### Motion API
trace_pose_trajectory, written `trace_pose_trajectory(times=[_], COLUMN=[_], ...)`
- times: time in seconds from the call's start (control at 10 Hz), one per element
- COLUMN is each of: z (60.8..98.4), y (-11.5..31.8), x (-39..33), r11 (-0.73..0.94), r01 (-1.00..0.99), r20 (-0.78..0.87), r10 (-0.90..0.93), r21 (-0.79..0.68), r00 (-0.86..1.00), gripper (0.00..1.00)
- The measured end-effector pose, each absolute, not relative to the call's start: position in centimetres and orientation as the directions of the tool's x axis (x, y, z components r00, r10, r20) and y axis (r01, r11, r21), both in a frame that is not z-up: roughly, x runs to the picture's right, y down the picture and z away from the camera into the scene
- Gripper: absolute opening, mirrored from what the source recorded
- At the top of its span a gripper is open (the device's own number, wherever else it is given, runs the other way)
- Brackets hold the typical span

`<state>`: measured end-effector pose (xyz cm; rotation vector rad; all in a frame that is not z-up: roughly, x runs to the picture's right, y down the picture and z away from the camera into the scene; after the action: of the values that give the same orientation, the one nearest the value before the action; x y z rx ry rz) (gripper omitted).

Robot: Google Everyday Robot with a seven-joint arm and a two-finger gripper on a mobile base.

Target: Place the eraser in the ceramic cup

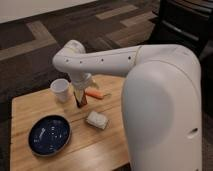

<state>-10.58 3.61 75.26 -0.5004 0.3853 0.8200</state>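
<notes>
Nearest the camera, the robot's white body (160, 110) fills the right side, and its arm (100, 61) reaches out toward 10 o'clock over the wooden table (27, 114). On the near part of the table, at about 7 o'clock from the eraser, lies a dark blue plate (49, 135), which is no part of the task. A white rectangular pad (97, 120) lies at 5 o'clock from the eraser, well apart from the plate.

At mid-table the gripper (80, 93) points straight down, a wrist pose suited to taking a small block from above. The eraser (80, 99) is directly beneath it, seemingly on end with its lower edge at or just above the wood. Whether the table or the tool is supporting it cannot be told, nor whether the gripper has closed on the eraser or merely stands around it.

An orange carrot-like piece (95, 94) lies just beside the eraser at 3 o'clock. The ceramic cup (61, 89) stands upright at 10 o'clock, near but not touching, its mouth open upward. The carry would therefore be short, a lift over the rim and then a release. Beyond the table are the patterned floor (40, 45) and, at 1 o'clock, dark furniture (185, 22).
</notes>
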Motion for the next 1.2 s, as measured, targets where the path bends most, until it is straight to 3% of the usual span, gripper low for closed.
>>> trace_pose_trajectory(times=[0.9, 1.0, 1.2], z=[78.5, 78.7, 78.9], y=[2.9, 3.0, 3.3], x=[-12.9, -12.8, -12.3], r11=[0.585, 0.58, 0.574], r01=[-0.723, -0.728, -0.732], r20=[-0.452, -0.453, -0.458], r10=[0.567, 0.572, 0.573], r21=[-0.368, -0.367, -0.367], r00=[0.688, 0.684, 0.68], gripper=[0.65, 0.62, 0.37])
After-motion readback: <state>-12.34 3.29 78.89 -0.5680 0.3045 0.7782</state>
